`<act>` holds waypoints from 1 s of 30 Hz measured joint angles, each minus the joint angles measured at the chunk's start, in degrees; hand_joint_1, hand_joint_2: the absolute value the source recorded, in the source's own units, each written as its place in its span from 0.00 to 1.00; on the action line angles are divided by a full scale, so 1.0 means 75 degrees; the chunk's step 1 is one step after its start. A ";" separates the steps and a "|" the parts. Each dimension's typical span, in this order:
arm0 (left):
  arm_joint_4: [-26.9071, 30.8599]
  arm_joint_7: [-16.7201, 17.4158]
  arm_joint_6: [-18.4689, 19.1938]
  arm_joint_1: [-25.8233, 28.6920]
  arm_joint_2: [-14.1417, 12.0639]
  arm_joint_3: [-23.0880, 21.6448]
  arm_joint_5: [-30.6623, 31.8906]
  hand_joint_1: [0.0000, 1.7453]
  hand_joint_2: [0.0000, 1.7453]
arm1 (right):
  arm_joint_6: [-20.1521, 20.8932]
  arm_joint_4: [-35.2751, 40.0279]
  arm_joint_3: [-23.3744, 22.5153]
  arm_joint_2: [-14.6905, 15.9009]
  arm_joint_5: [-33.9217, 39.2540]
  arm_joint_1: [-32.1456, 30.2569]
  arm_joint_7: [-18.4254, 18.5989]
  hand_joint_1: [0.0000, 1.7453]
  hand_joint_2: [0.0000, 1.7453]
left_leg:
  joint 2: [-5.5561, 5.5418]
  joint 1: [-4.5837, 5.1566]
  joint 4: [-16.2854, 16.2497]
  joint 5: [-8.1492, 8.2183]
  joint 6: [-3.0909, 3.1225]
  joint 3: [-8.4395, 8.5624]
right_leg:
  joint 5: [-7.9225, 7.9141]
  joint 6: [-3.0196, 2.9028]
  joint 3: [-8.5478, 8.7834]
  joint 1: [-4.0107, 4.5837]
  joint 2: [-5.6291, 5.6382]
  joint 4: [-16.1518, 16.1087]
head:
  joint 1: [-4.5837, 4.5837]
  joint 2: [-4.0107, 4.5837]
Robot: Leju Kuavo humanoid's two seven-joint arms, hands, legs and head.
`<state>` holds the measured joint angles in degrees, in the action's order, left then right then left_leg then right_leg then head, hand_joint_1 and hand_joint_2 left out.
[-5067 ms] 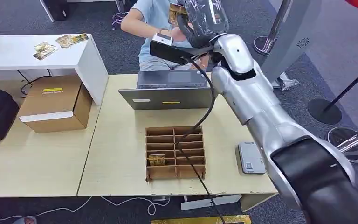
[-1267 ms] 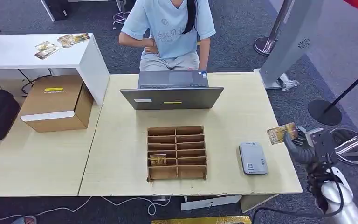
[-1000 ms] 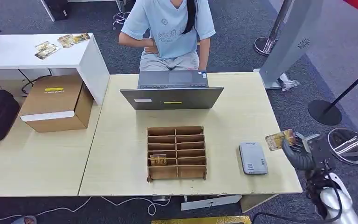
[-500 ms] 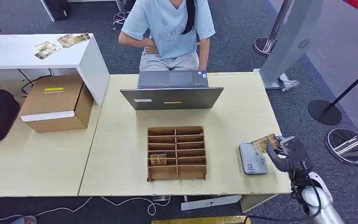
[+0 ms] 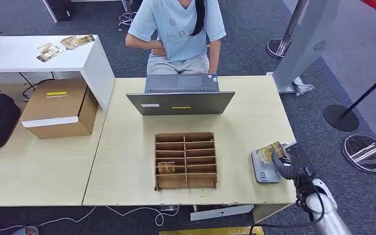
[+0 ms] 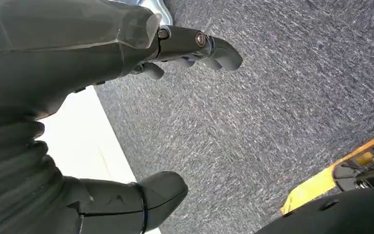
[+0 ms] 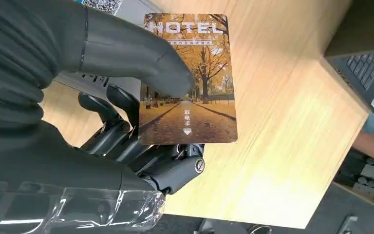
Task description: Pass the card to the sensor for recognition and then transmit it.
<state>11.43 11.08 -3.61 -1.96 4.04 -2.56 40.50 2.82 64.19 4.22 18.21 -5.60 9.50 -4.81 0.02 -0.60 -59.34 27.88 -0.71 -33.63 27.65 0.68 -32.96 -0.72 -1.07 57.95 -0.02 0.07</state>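
Observation:
My right hand pinches a hotel card printed with autumn trees, thumb on its face. The card hangs over the far right part of the grey card sensor, which lies flat on the table right of the cardboard divider box. In the right wrist view the card sits between the thumb and the dark fingers, with the sensor showing behind. My left hand hangs above the carpet, fingers apart and holding nothing.
A person sits behind an open laptop at the table's far side. One slot of the divider box holds another card. A cardboard carton stands at the left, loose cards on a white desk, and stanchion bases at the right.
My right arm swung down from the person to the table's right edge, then carried the card leftward and lower until it came over the sensor. The person sat back.

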 joint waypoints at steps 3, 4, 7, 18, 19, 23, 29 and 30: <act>0.0000 0.0009 0.0012 0.0001 0.0000 0.0006 0.0003 0.00 1.00 | -0.0044 -0.0125 -0.0003 -0.0017 0.0000 0.0050 0.0003 1.00 1.00 | 0.0000 0.0000 0.0000 0.0000 0.0000 0.0001 | 0.0000 0.0000 0.0000 0.0000 0.0000 0.0000 | 0.0000 0.0000; 0.0000 0.0020 0.0012 0.0000 0.0000 0.0006 0.0009 0.00 1.00 | -0.0047 -0.0166 -0.0003 -0.0020 0.0000 0.0064 0.0003 1.00 1.00 | 0.0000 0.0000 0.0000 0.0000 0.0000 0.0001 | 0.0000 0.0000 0.0000 0.0000 0.0000 0.0000 | 0.0000 0.0000; 0.0000 0.0026 0.0012 0.0001 0.0003 0.0006 0.0020 0.00 1.00 | -0.0047 -0.0256 -0.0003 -0.0029 0.0000 0.0089 0.0000 1.00 1.00 | 0.0000 0.0000 0.0000 0.0000 0.0000 0.0001 | 0.0000 0.0000 0.0000 0.0000 0.0000 0.0000 | 0.0000 0.0000; 0.0000 0.0026 0.0012 0.0001 0.0006 0.0064 0.0044 0.00 1.00 | -0.0044 -0.0490 -0.0003 -0.0055 -0.0003 0.0235 -0.0047 1.00 1.00 | 0.0000 0.0000 0.0000 0.0000 0.0000 0.0001 | 0.0000 0.0000 0.0000 0.0000 0.0000 0.0000 | 0.0000 0.0000; 0.0000 0.0026 0.0012 0.0000 0.0006 0.0067 0.0044 0.00 1.00 | -0.0044 -0.0507 -0.0003 -0.0058 -0.0003 0.0249 -0.0052 1.00 1.00 | 0.0000 0.0000 0.0000 0.0000 0.0000 0.0001 | 0.0000 0.0000 0.0000 0.0000 0.0001 0.0000 | 0.0000 0.0000; 0.0000 0.0026 0.0003 0.0002 0.0009 0.0076 0.0052 0.00 1.00 | -0.0041 -0.0562 -0.0003 -0.0058 -0.0003 0.0284 -0.0082 1.00 1.00 | 0.0000 0.0000 0.0000 0.0000 0.0000 0.0001 | 0.0000 0.0000 0.0000 0.0000 0.0000 0.0000 | 0.0000 0.0000; 0.0000 0.0026 0.0000 0.0002 0.0009 0.0079 0.0064 0.00 1.00 | -0.0029 -0.0618 -0.0009 -0.0058 0.0009 0.0284 -0.0105 1.00 1.00 | 0.0000 0.0000 0.0000 0.0000 0.0000 0.0001 | 0.0000 0.0000 0.0000 0.0000 0.0000 0.0000 | 0.0000 0.0000; 0.0000 0.0026 0.0000 0.0002 0.0009 0.0079 0.0064 0.00 1.00 | -0.0029 -0.0618 -0.0009 -0.0058 0.0009 0.0284 -0.0105 1.00 1.00 | 0.0000 0.0000 0.0000 0.0000 0.0000 0.0001 | 0.0000 0.0000 0.0000 0.0000 0.0000 0.0000 | 0.0000 0.0000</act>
<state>11.43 11.28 -3.61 -1.94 4.11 -1.97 40.98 2.60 59.56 4.15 17.77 -5.53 11.64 -5.60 0.03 -0.60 -59.34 27.88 -0.71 -33.62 27.65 0.68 -32.97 -0.72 -1.06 57.95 -0.02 0.07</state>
